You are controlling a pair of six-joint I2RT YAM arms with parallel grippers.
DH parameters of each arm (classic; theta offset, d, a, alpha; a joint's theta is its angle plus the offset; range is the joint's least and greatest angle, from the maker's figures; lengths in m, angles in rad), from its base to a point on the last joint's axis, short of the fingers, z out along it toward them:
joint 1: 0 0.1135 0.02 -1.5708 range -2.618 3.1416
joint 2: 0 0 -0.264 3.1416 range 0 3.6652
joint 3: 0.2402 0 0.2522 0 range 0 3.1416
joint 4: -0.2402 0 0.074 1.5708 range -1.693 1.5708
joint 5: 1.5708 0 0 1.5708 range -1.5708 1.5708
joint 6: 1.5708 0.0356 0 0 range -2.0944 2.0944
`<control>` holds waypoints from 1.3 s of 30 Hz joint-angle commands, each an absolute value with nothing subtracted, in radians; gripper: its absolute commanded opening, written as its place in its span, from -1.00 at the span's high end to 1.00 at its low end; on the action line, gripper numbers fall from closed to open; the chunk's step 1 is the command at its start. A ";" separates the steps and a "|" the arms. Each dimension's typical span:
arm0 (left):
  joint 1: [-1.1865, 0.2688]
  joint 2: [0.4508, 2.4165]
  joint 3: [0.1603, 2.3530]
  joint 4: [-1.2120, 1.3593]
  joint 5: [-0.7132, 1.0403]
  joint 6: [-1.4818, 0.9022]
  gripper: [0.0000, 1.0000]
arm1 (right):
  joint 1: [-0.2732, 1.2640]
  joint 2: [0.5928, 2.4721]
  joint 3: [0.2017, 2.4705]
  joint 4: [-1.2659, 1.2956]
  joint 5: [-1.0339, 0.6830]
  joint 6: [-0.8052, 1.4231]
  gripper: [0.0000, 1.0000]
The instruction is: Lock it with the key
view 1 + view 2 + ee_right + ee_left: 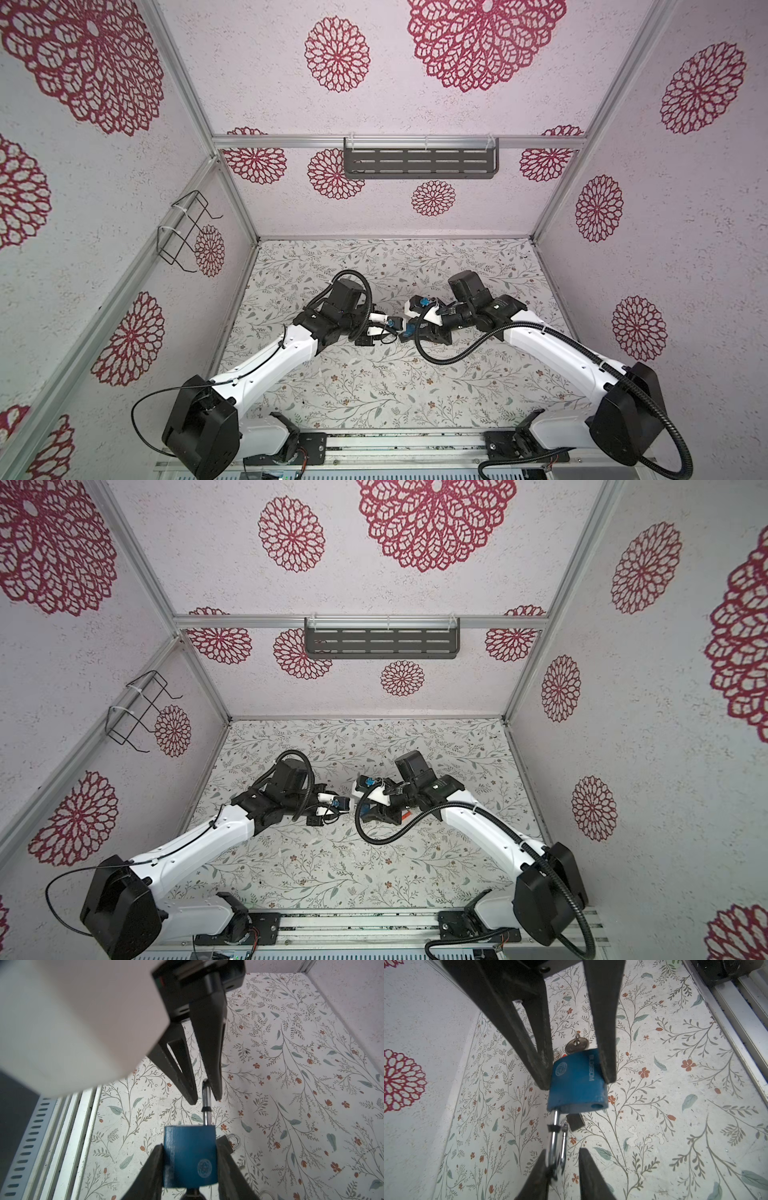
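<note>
While R jaws clamp padlock [577,1082], L jaws sit apart round shackle [554,1140].

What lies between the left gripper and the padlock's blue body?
The padlock's silver shackle alone, running from the blue body to the left gripper, which straddles it. The right wrist view shows this.

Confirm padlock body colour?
Blue padlock body, with a chrome shackle; shows best in the left wrist view.
</note>
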State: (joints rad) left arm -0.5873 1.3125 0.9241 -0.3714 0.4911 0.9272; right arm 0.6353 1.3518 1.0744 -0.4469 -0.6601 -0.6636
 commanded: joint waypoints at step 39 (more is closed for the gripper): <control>-0.588 1.329 1.127 -0.666 0.553 0.753 1.00 | 0.660 1.238 0.946 -0.234 -0.548 -0.615 -0.12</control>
State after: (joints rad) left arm -0.5827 1.3308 1.0977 -0.6559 0.5087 0.7902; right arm 0.6540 1.2613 0.9520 -0.2642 -0.5610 -0.6312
